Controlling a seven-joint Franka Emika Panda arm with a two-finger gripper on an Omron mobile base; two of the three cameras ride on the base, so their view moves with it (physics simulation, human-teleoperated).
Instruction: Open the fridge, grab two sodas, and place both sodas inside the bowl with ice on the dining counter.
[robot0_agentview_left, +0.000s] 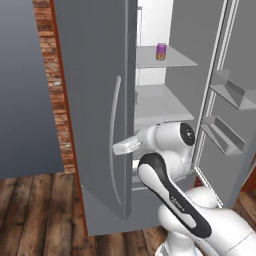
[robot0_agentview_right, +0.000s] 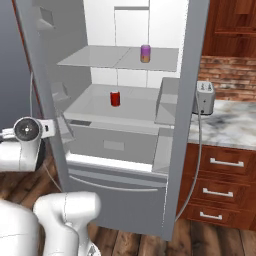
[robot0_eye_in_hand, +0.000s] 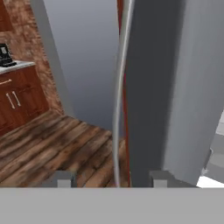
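1. Tall grey French-door fridge (robot0_agentview_right: 120, 125), both doors swung open.
2. Two-finger gripper (robot0_eye_in_hand: 111, 177) spread, fingertips either side of the left door's long curved silver handle (robot0_eye_in_hand: 118, 100), not clamping it.
3. Purple can (robot0_agentview_right: 145, 53) on upper shelf, red can (robot0_agentview_right: 115, 98) on the shelf below.

Robot arm (robot0_agentview_left: 172, 165): glossy white, rounded shell segments joined by bulbous housings. A long black band (robot0_agentview_left: 172, 197) runs lengthwise along the forearm link leading to the wrist and bears small pale lettering, too small to read. A round dark cap (robot0_agentview_left: 188, 134) with fine light specks closes the joint next up toward the tool; the same kind of cap (robot0_agentview_right: 25, 129), dark with a lighter centre, is seen from the other side. Fingertips (robot0_eye_in_hand: 61, 178): small, squared, dull grey.
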